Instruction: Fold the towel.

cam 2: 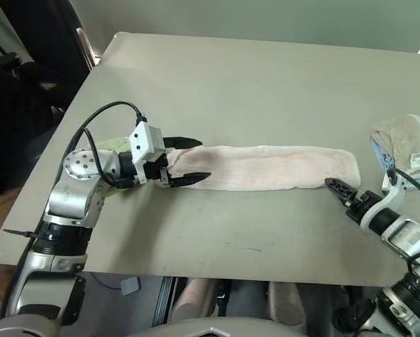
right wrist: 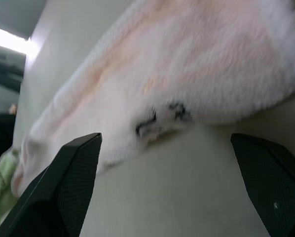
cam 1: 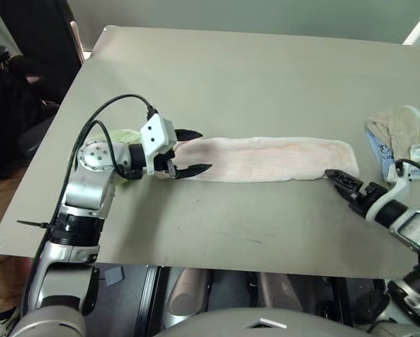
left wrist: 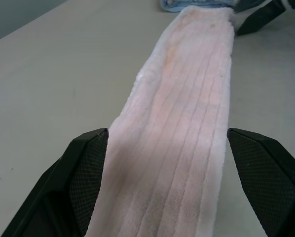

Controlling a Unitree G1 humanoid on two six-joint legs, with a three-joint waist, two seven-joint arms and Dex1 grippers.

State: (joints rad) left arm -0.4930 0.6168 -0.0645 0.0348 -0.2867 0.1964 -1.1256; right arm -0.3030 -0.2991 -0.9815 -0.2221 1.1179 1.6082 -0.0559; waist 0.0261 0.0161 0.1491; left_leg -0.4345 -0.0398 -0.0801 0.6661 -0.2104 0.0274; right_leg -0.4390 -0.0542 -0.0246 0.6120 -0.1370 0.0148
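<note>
Here the whole matter turns on how the towel (cam 1: 270,160) lies between the two arms: it is a long narrow pink strip, already doubled lengthwise by the look of it, stretched straight across the table (cam 1: 266,77) with its long axis running from the robot's left to its right. Nearest the robot, the right gripper (cam 1: 340,182) sits low at the strip's right end, just beside its front corner, fingers spread wide and holding nothing; the right wrist view looks along the cloth at a small dark printed mark (right wrist: 160,118). A little farther in, the left gripper (cam 1: 187,151) stands at the left end, jaws wide, one finger on each side of the strip's width, not closed on it. Each arm is thus nearest its own end, so I judge that the next fold brings one end over to the other. By count: one pink towel, one beige towel (cam 1: 407,137) at the right edge, one green cloth (cam 1: 122,135) behind the left wrist, two grippers.
</note>
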